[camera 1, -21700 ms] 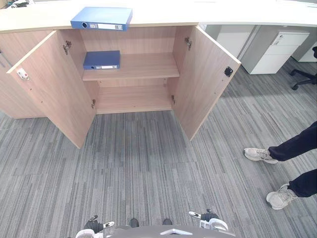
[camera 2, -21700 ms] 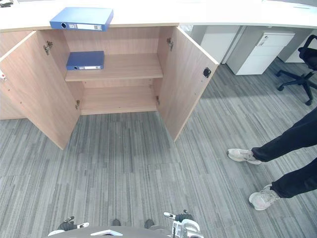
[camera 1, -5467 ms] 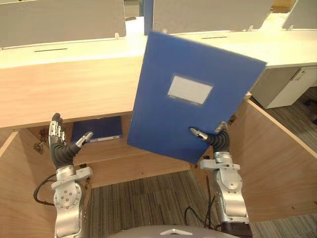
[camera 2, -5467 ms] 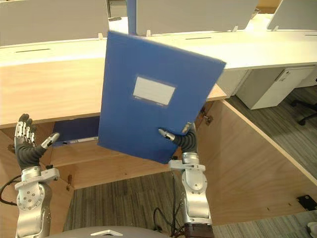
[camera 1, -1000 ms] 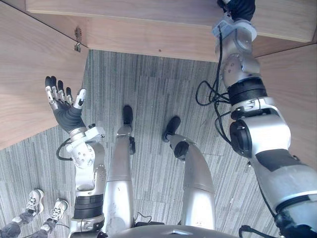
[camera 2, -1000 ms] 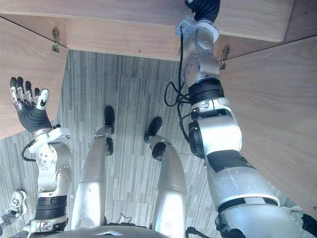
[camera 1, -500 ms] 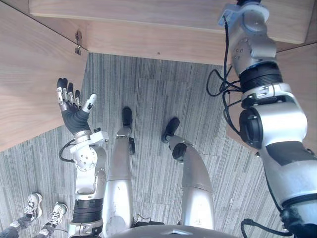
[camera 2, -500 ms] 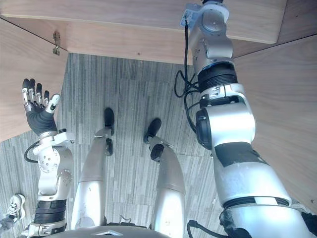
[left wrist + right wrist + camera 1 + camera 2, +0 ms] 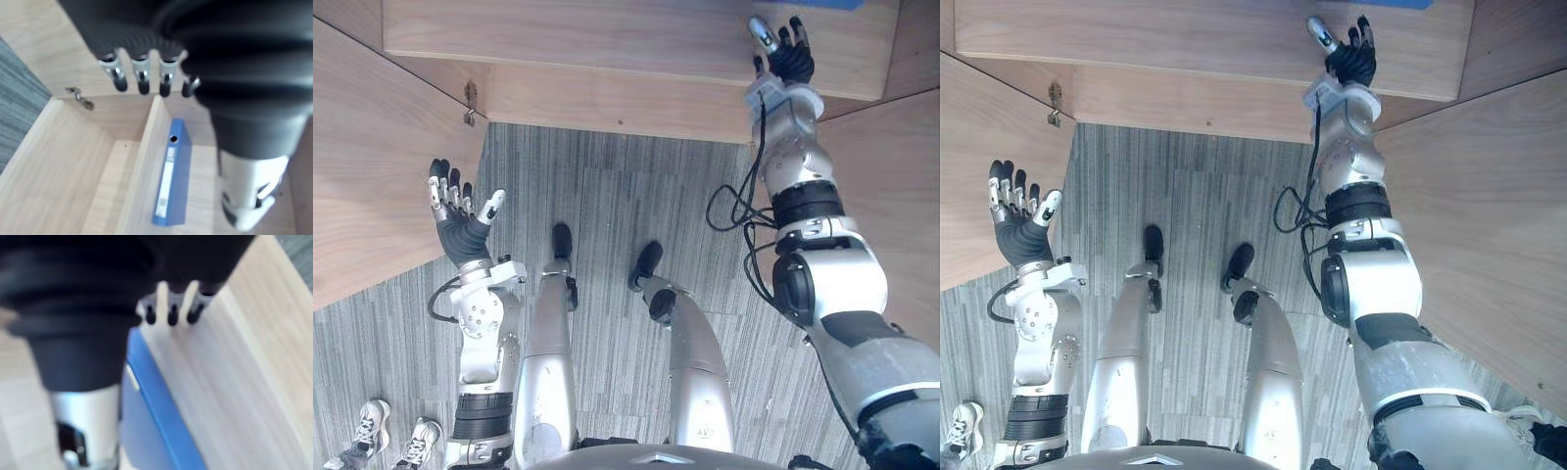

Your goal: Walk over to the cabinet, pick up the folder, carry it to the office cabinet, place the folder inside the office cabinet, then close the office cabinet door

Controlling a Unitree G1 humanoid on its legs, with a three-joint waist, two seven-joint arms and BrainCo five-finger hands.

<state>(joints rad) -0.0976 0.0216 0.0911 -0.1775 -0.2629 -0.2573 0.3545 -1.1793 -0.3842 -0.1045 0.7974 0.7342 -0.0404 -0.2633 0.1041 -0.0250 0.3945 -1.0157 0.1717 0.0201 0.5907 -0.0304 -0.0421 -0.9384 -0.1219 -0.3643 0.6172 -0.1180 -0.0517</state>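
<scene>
A blue folder (image 9: 157,417) lies on the cabinet shelf (image 9: 607,39); a sliver of its blue edge (image 9: 858,4) shows at the shelf's far right. My right hand (image 9: 784,61) is open at the shelf's front edge just below that folder, its fingers (image 9: 172,312) straight and holding nothing. My left hand (image 9: 462,227) is raised and open beside the left cabinet door (image 9: 372,166), touching nothing. In the left wrist view a blue folder (image 9: 169,182) with a labelled spine rests on the shelf past the left hand's fingers (image 9: 141,81).
Both cabinet doors stand open: the left door close by my left hand, the right door (image 9: 906,206) close along my right arm. Grey carpet (image 9: 607,215) lies between them. A person's shoes (image 9: 374,452) stand at the lower left.
My right hand has drawn back out of the shelf and now shows open at its front edge. The left hand has risen a little and turned.
</scene>
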